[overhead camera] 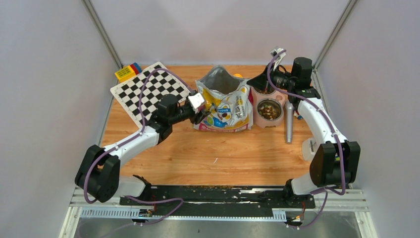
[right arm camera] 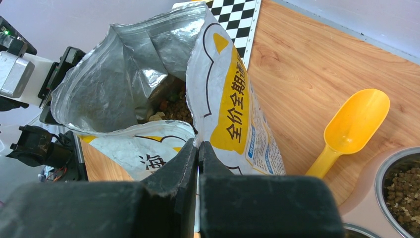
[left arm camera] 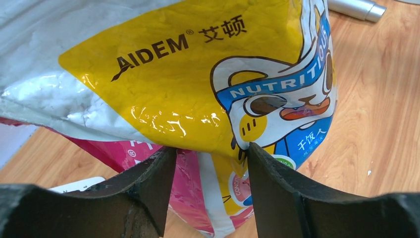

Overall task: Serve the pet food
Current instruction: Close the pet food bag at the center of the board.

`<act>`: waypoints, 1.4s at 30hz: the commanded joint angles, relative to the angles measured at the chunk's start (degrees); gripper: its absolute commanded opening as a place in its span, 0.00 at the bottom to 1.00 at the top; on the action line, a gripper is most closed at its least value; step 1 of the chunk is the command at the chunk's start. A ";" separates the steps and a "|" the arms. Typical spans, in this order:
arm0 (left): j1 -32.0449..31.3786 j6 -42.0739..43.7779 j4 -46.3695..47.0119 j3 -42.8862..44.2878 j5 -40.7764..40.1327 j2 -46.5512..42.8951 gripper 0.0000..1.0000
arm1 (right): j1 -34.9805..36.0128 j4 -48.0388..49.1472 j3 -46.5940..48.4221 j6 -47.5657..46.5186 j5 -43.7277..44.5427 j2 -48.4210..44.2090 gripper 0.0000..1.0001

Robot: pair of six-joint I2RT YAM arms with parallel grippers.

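Observation:
The pet food shows as brown kibble in a steel bowl (overhead camera: 270, 110) on a pink stand, and in the right wrist view both in that bowl (right arm camera: 403, 193) and deep inside the open cartoon-cat bag (right arm camera: 173, 106). The bag (overhead camera: 223, 104) stands upright mid-table. My left gripper (overhead camera: 200, 116) is open at the bag's lower left; its jaws (left arm camera: 211, 151) straddle a fold of the bag (left arm camera: 198, 74). My right gripper (overhead camera: 257, 84) is shut at the bag's upper right edge; its tips (right arm camera: 198, 144) sit against the bag, and I cannot tell if foil is pinched. A yellow scoop (right arm camera: 354, 126) lies empty behind the bag.
A silver cylinder (overhead camera: 289, 121) lies right of the bowl. A checkerboard (overhead camera: 148, 91) and coloured blocks (overhead camera: 128, 72) lie at the back left. Walls close in the table on three sides.

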 commanded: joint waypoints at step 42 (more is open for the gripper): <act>9.86 5.88 -32.65 30.42 18.49 4.23 0.93 | 3.44 -15.26 5.78 -24.33 -11.44 -1.03 0.01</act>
